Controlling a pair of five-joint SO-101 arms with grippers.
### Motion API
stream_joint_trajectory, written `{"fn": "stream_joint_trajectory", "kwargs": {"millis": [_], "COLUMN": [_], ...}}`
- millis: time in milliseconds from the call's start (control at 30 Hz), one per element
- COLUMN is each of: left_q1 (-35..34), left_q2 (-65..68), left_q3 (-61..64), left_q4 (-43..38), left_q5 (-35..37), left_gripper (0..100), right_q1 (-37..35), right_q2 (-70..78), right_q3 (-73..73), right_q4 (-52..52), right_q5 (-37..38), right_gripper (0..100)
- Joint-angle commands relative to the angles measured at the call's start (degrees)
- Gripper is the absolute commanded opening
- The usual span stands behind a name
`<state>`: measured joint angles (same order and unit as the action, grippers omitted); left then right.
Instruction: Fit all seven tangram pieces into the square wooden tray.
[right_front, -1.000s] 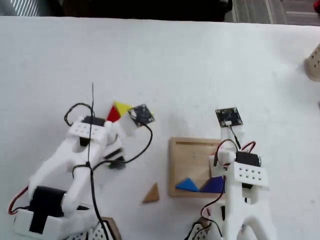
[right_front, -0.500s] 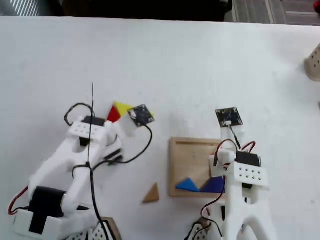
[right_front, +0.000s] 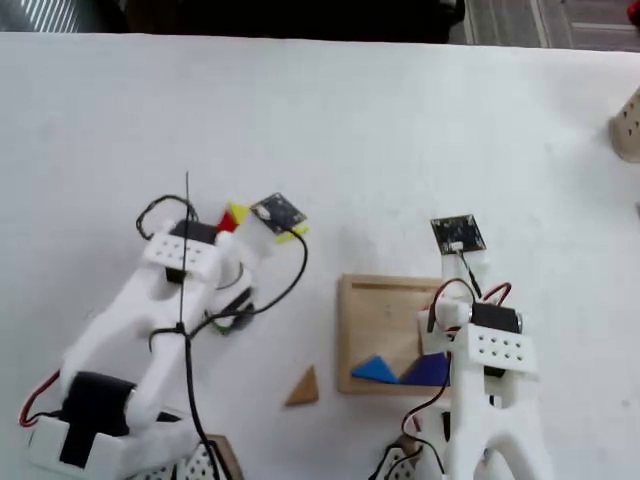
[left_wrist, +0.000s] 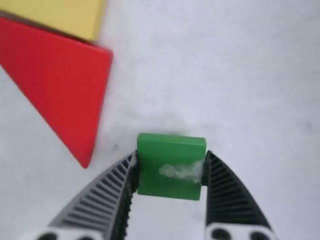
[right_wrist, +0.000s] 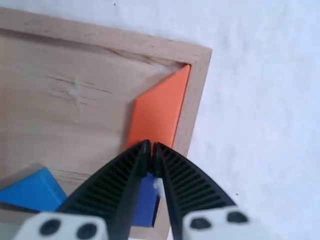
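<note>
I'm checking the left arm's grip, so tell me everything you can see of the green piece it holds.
The green piece is a small squarish block with flat faces, a painted matte look and a pale smudge on its top face. It sits straight between the fingers of the left end effector, with one ridged finger pressed against each opposite side. It is over the white table, apart from the red piece nearby. I cannot tell whether it rests on the table or is lifted.

From my high view, the left arm (right_front: 140, 310) covers most of the red triangle (right_front: 226, 222) and yellow piece (right_front: 238, 211), while the right arm (right_front: 495, 350) hides the right side of the wooden tray (right_front: 375, 305) and part of the dark blue piece (right_front: 435, 372).
</note>
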<state>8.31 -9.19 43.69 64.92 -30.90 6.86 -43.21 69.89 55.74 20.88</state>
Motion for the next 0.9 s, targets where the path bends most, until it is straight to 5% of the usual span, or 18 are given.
{"fn": "stream_joint_trajectory", "kwargs": {"millis": [0,367,600,767,867], "left_q1": [3.47,15.08,22.9,20.0,13.85], "left_q2": [-0.75,-0.75,-0.75,-0.84,-0.84], "left_q3": [-7.38,-18.55,-23.03,-24.88,-27.08], "left_q4": [5.89,13.89,13.71,17.93,22.33], "left_q5": [4.57,12.66,17.14,19.25,19.25], "left_gripper": [2,2,2,2,2], "right_q1": [0.57,2.33,20.97,30.64,28.97], "right_q2": [-1.63,-1.71,-6.2,-7.16,-7.16], "right_q3": [-0.53,-0.88,-7.74,-7.38,-7.12], "right_q4": [-0.84,-0.84,5.41,6.37,6.11], "right_q5": [0.7,0.53,0.7,9.32,9.85], "right_gripper": [1.7,1.7,1.7,1.8,1.8]}}
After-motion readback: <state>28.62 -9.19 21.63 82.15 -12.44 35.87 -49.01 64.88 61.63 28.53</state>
